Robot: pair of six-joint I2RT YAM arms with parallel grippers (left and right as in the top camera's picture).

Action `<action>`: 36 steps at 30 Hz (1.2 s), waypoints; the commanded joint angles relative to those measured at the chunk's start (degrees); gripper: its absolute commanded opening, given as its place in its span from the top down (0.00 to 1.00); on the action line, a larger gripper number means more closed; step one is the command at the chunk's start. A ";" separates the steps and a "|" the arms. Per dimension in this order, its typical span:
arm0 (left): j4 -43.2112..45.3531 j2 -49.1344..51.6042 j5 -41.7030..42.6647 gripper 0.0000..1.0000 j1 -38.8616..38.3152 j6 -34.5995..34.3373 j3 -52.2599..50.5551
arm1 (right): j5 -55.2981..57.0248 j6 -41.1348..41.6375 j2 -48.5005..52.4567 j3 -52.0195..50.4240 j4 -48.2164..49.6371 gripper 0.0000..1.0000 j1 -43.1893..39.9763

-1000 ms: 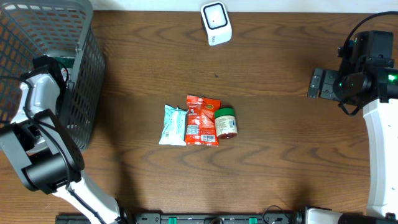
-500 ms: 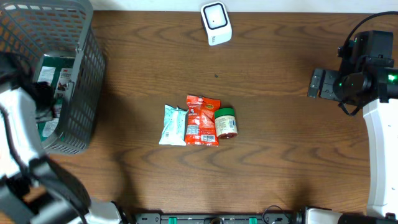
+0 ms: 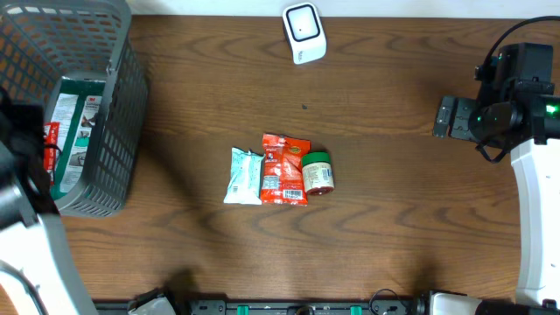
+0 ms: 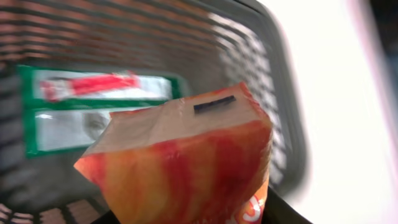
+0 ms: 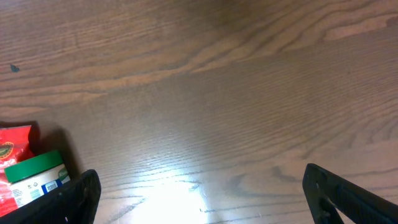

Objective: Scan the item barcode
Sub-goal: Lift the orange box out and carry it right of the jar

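At the left, a grey plastic mesh basket (image 3: 122,105) holds a flat green-and-white pack (image 3: 74,122). Above it, the left gripper (image 4: 189,218) has its jaws narrowed on an orange-red foil pouch (image 4: 186,162). Mid-table, side by side, lie a pale teal packet (image 3: 242,176), a red packet (image 3: 284,169) and a green-lidded jar (image 3: 318,171). A white barcode scanner (image 3: 304,32) sits at the far edge. At the right, the right gripper (image 5: 199,193) hovers with its jaws wide and empty.

1 basket (image 3: 122,114), scanner (image 3: 304,32), jar (image 3: 318,171), box (image 3: 72,131); 4 pkts (image 3: 242,175) (image 3: 283,170) (image 4: 186,162).
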 commanded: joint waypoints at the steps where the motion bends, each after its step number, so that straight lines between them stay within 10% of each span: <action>1: -0.15 -2.95 12.85 0.58 -4.20 9.94 1.29 | 0.52 0.85 -0.07 0.59 0.09 0.01 -0.13; 23: -0.96 22.62 50.51 0.51 -38.91 38.10 -2.45 | 0.52 0.85 -0.07 0.59 0.09 0.01 -0.13; 36: 19.41 41.27 42.03 0.51 -59.14 29.59 -2.45 | 0.52 0.83 -0.07 0.59 0.09 0.01 -0.13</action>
